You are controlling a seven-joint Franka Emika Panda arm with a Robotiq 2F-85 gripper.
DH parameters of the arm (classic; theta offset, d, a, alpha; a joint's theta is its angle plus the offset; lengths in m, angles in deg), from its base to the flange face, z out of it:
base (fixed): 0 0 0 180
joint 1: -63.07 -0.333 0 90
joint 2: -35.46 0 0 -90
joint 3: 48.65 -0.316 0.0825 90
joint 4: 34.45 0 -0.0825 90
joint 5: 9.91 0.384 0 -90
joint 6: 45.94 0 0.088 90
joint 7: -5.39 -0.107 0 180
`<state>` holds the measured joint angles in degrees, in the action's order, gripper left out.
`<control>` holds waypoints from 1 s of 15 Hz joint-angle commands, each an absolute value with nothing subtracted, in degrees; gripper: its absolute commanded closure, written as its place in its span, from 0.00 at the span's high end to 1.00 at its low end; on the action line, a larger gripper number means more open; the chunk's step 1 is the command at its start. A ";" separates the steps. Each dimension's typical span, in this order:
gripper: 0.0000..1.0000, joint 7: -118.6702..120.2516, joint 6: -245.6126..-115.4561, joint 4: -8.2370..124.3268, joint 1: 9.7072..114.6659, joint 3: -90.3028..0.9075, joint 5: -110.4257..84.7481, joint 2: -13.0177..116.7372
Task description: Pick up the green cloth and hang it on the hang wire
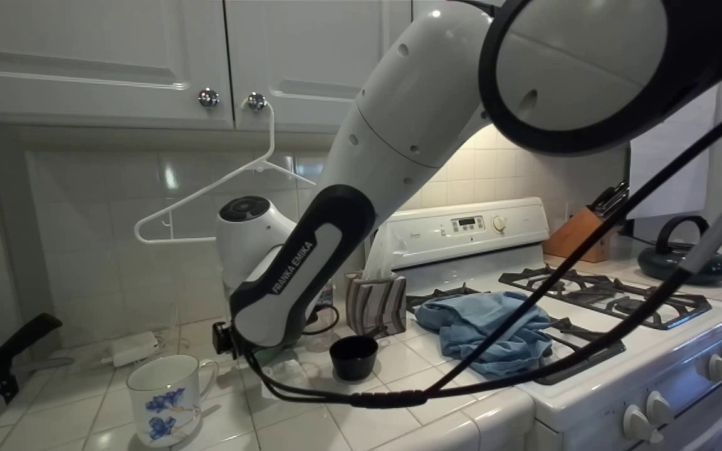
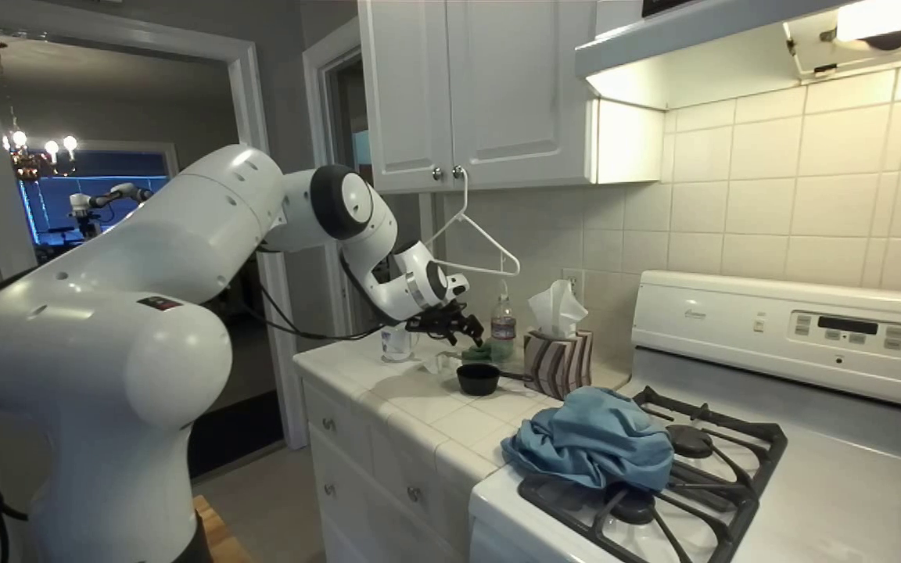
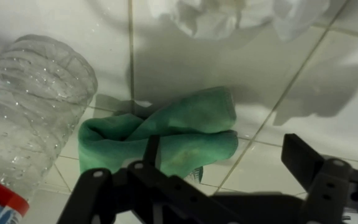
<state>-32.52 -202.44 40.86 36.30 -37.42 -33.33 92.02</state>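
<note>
The green cloth [image 3: 197,115] lies folded on the white tiled counter in the wrist view. In the exterior views it shows small, below the gripper [image 2: 478,353], and partly hidden behind the arm [image 1: 268,355]. My gripper [image 3: 221,146] is open and empty above the counter. Its left finger overlaps the cloth in the wrist view and its right finger is over bare tile. The gripper also shows in an exterior view [image 2: 468,328]. A white hanger [image 1: 188,240] hangs from a cabinet knob, and it also shows in an exterior view [image 2: 491,239], above and behind the gripper.
A clear plastic bottle [image 3: 39,90] stands close beside the cloth. A crumpled white piece [image 3: 210,18] lies near it. A black pot [image 2: 479,380], a striped tissue box [image 2: 558,363] and a flowered mug [image 1: 163,401] stand on the counter. A blue cloth [image 2: 595,438] lies on the stove.
</note>
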 commanded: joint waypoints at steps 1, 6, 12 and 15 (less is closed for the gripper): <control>0.93 -32.83 -201.37 43.43 34.72 -36.01 -30.74 90.73; 0.57 -33.40 -201.37 44.97 34.21 -35.12 -30.55 90.36; 0.13 -33.54 -201.18 45.54 34.07 -34.86 -30.50 90.21; 0.00 -32.37 -200.99 46.68 34.11 -35.51 -30.66 89.17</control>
<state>-33.28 -202.13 43.43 35.32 -35.86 -32.46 91.77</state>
